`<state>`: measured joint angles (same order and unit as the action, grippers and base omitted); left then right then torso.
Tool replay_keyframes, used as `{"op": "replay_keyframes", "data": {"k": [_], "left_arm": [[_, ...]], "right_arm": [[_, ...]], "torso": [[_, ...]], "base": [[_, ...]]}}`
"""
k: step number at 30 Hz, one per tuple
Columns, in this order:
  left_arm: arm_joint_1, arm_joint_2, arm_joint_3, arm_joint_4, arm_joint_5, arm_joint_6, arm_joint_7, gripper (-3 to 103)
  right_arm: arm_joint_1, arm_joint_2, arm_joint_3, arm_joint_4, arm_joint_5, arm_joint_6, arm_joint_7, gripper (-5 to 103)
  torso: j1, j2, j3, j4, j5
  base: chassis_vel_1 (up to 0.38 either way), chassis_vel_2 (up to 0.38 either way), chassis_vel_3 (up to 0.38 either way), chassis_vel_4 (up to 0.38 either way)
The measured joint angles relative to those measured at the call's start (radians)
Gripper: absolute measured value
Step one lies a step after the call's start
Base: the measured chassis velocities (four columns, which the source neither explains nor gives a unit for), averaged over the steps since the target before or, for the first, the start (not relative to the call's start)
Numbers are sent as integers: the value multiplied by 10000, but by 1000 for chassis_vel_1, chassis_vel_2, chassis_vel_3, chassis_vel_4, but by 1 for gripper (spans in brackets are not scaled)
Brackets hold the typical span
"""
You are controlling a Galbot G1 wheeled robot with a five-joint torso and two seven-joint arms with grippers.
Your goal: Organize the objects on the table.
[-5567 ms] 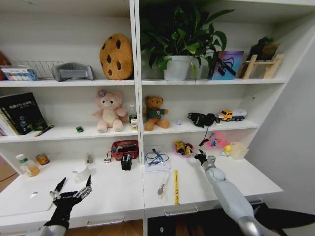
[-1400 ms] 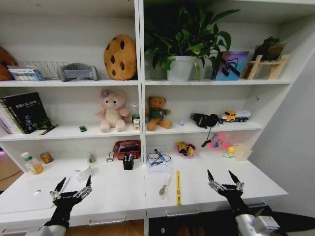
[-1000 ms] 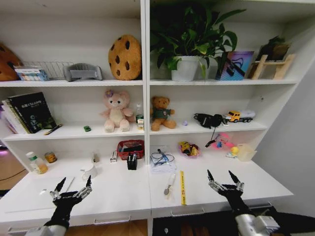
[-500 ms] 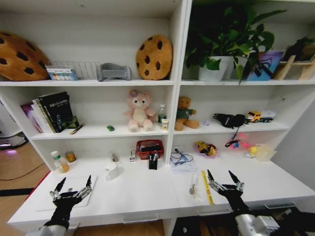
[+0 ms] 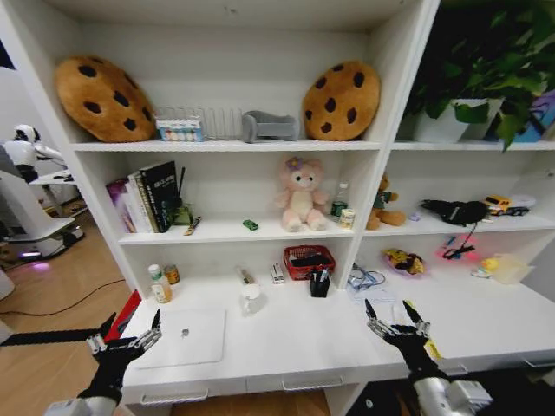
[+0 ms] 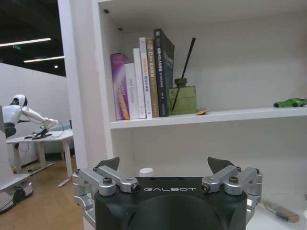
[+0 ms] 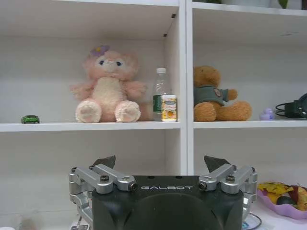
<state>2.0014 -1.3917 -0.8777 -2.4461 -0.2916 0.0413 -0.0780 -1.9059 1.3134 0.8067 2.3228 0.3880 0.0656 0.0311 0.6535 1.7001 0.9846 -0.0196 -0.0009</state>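
Both claws hang wide apart, left claw (image 5: 124, 339) just beside the silver laptop (image 5: 184, 336), right claw (image 5: 397, 326) well off, so a low sweep risks clipping the white mug (image 5: 251, 300) behind it.

The yellow ruler (image 5: 431, 349) is mostly hidden behind the right gripper (image 5: 394, 314), just a sliver of yellow poking out by its wrist. The potted plant (image 5: 486, 61) on the top shelf is chopped off by the right and top edges. The clear tub (image 5: 513, 269) at the far right of the table (image 5: 312, 342) sits near the edge, and everything on that side is blurry. The labels on the two small bottles (image 5: 160, 283) at the left are too small to read. In the left wrist view the gripper body covers most of a white cap (image 6: 146, 171), and the book (image 6: 164, 72) spines can't be read.
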Motion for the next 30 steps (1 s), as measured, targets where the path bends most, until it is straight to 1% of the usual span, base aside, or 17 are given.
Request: {"op": "replay_keyframes", "data": {"k": [1, 2, 3, 8, 12, 18, 22, 24, 27, 30], "left_arm": [[0, -1, 0, 0, 0, 0, 0, 100], [0, -1, 0, 0, 0, 0, 0, 100], [0, -3, 2, 0, 0, 0, 0, 100], [0, -4, 8, -1, 0, 0, 9, 100], [0, -4, 8, -1, 0, 1, 11, 100], [0, -4, 6, -1, 0, 1, 11, 100], [0, -3, 3, 0, 0, 1, 9, 100], [0, -1, 0, 0, 0, 1, 7, 100], [0, 0, -1, 0, 0, 2, 5, 100], [0, 0, -1, 0, 0, 1, 6, 100]], "right_arm": [[4, 0, 0, 0, 0, 0, 0, 100], [4, 0, 0, 0, 0, 0, 0, 100], [5, -2, 1, -1, 0, 0, 0, 100], [3, -4, 6, -1, 0, 0, 4, 100], [3, -4, 7, -1, 0, 0, 4, 100], [2, -2, 5, -1, 0, 0, 4, 100], [3, -2, 2, -2, 0, 0, 4, 100], [3, 0, 1, 0, 0, 0, 3, 100], [3, 0, 0, -1, 0, 0, 3, 100], [2, 0, 0, -1, 0, 0, 3, 100]], "torso": [[2, -1, 1, 8, 2], [2, -1, 1, 8, 2], [1, -1, 1, 9, 15], [4, -2, 2, -4, 14], [4, -2, 2, 1, 11], [2, -1, 1, 0, 6], [2, -2, 1, 4, 8], [2, -2, 0, -2, 2], [3, -1, 0, -3, 4], [2, -1, 0, 1, 6]], "base": [[0, 0, 0, 0], [0, 0, 0, 0], [44, 22, 58, 4], [-87, -26, 68, 46], [-40, -17, 8, 12], [117, 104, -125, -81], [175, 174, -191, -132], [153, 186, -163, -168], [100, 109, -120, -120], [27, 19, -22, -25]]}}
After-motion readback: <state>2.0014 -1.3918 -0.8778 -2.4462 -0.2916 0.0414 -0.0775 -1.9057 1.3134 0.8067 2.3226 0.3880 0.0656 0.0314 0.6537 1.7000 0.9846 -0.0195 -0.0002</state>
